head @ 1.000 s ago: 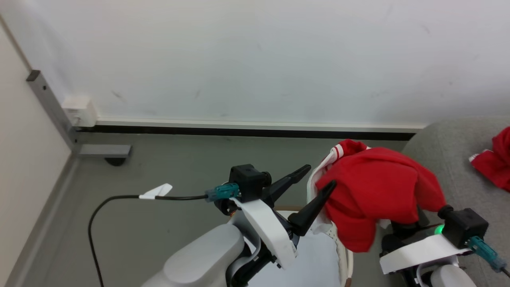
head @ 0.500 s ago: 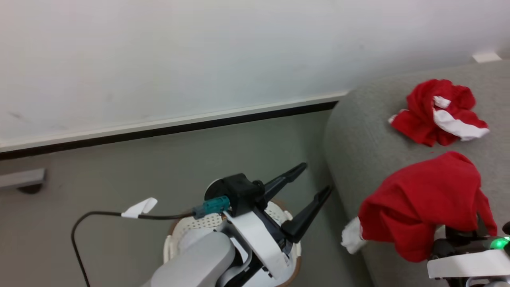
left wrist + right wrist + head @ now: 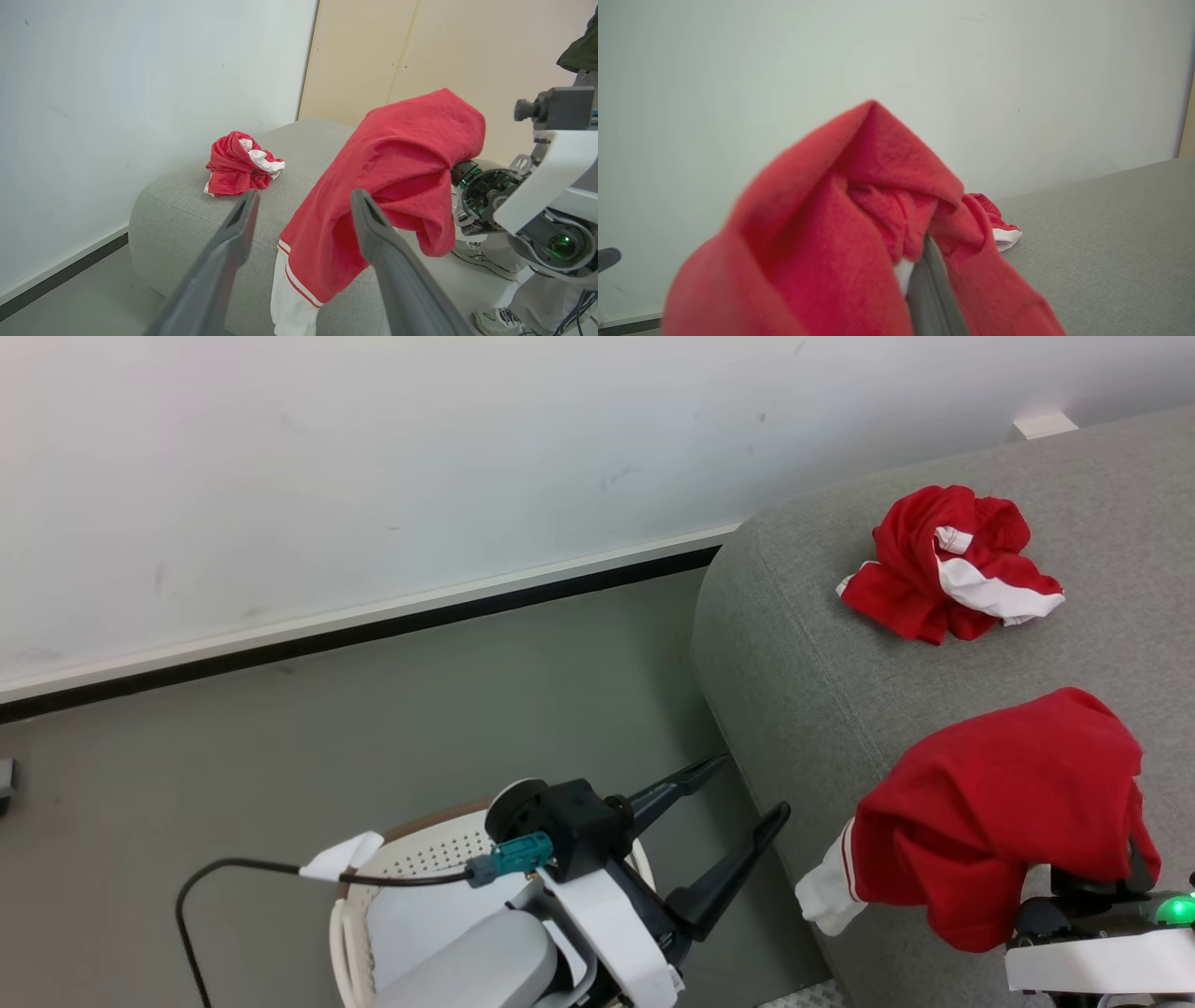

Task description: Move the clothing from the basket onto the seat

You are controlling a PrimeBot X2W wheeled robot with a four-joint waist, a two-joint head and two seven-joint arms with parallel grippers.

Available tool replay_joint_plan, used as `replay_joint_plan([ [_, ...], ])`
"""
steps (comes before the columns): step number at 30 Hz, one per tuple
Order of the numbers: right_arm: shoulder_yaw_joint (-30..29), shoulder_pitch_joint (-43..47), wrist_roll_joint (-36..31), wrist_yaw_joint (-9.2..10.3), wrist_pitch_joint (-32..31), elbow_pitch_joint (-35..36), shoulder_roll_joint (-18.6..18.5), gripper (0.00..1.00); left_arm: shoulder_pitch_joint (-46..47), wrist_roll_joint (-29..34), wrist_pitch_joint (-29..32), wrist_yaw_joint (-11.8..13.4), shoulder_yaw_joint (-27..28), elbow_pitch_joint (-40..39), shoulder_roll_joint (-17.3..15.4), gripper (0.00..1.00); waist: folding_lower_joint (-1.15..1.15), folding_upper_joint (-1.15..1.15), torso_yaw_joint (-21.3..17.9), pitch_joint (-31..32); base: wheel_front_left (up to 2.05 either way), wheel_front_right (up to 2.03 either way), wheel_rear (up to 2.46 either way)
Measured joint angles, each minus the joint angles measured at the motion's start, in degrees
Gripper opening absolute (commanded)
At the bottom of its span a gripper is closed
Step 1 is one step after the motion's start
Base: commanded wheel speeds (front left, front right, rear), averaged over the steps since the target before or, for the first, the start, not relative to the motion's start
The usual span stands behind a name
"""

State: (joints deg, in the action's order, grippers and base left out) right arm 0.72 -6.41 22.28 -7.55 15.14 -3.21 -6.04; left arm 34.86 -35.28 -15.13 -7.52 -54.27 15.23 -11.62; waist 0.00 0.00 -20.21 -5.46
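A red garment of the clothing (image 3: 999, 803) with a white cuff hangs draped over my right gripper (image 3: 924, 266), which is shut on it above the near part of the grey seat (image 3: 794, 644). The cloth hides most of its fingers (image 3: 931, 291). A second red-and-white garment (image 3: 948, 579) lies crumpled farther back on the seat (image 3: 177, 210). My left gripper (image 3: 750, 787) is open and holds nothing, beside the seat's corner and above the basket (image 3: 347, 933). The basket's pale bottom shows under my left arm. In the left wrist view the held garment (image 3: 397, 163) hangs beyond my open left gripper (image 3: 304, 195).
A white wall with a dark baseboard (image 3: 373, 625) runs behind the grey floor (image 3: 327, 737). A black cable with a white tag (image 3: 341, 856) loops from my left wrist. A person's shoes (image 3: 486, 254) stand by the seat near a beige panel (image 3: 420, 46).
The head view has swung right, bringing the seat into view. My right gripper has carried the red garment from beside the basket to above the seat. The left gripper stays open.
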Motion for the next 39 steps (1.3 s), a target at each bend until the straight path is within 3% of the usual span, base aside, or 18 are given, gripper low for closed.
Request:
replay_joint_plan([
  [5,1.05,-0.81,-0.67,0.0,0.0,0.32,-1.91,0.0,-0.12,0.01,0.0,0.0,0.09,0.14,0.13,1.0,0.0,0.0,0.7,-0.21,0.0,0.0,0.0],
  [14,0.19,-9.76,-2.99,-0.01,-0.47,1.02,-12.17,0.0,-0.52,0.01,0.0,0.0,0.47,0.03,0.07,1.0,0.0,0.0,2.0,-2.39,0.0,0.0,0.0],
  [21,-10.05,-15.89,-3.37,0.0,-2.04,0.91,-17.48,0.0,0.4,0.02,0.0,0.0,0.81,-1.56,-2.18,1.0,0.0,0.0,3.68,-7.42,0.0,0.0,0.0],
  [26,-20.67,-18.45,-2.79,0.0,-2.98,0.12,-18.13,0.0,1.98,0.53,0.0,0.0,2.22,-3.2,-5.89,1.0,0.0,0.0,5.15,-12.96,0.0,0.0,0.0],
  [32,-29.22,-22.85,-2.04,0.0,-4.94,-7.03,-19.38,0.0,2.77,0.58,0.0,0.0,4.17,-6.03,-9.46,1.0,0.01,0.0,6.89,-20.51,0.0,0.0,0.0],
  [39,-33.64,-27.35,-7.42,-0.01,-10.55,-23.6,-21.24,0.0,3.61,0.59,0.0,0.0,5.68,-7.97,-10.99,1.0,0.01,0.0,9.32,-27.66,0.0,0.0,0.0],
])
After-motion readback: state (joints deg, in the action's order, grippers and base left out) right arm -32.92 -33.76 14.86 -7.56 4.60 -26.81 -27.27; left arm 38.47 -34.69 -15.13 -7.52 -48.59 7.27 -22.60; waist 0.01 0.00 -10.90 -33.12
